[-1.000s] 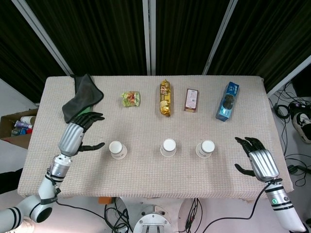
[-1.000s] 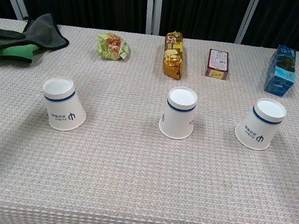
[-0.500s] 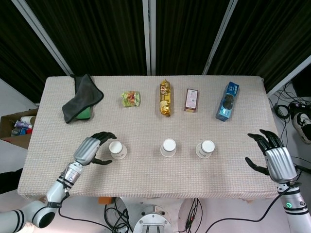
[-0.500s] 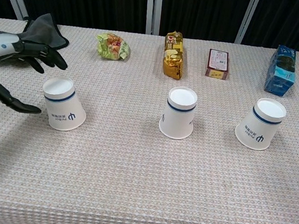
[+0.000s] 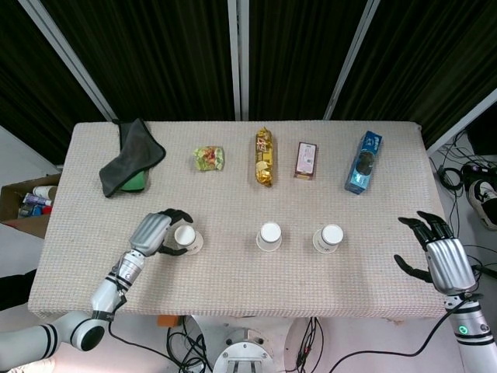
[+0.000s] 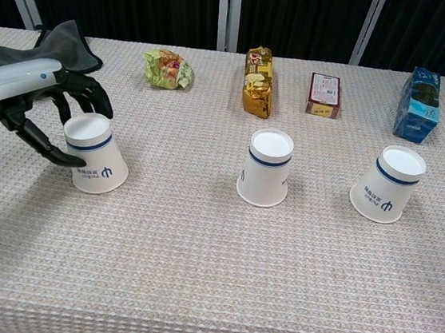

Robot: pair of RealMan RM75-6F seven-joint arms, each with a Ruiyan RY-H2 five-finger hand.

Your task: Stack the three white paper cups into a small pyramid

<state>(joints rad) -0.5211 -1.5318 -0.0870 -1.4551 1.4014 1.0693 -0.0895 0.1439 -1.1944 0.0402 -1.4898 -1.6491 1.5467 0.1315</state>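
Left hand [image 5: 155,231] at lower left of the head view, fingers [image 6: 94,96] curled around the upper part of the left cup [image 6: 93,154], thumb low on its near side; whether the grip is firm or only a light touch, cannot tell. Cup base is on the tabletop [image 5: 233,287]. Right hand [image 5: 441,256] at lower right of the head view, over the tabletop's right edge, fingers spread apart and holding nothing; it does not show in the chest view. Three white paper cups stand upside down in a row across the middle of the frame, each with a blue band near the top: left cup at the left hand, middle cup [image 5: 269,236] at centre, right cup [image 5: 329,238] just right of centre in the head view. None stacked; all apart from one another. Along the far edge, upper part of the frame, left to right: dark grey cloth [image 5: 130,156] with something green under it, small green snack packet [image 5: 209,158], long gold wrapper [image 5: 265,156], brown box [image 5: 306,160], blue package [image 5: 363,162]. Cardboard box [image 5: 27,203] with small items sits on the floor beyond the left edge of the tabletop.
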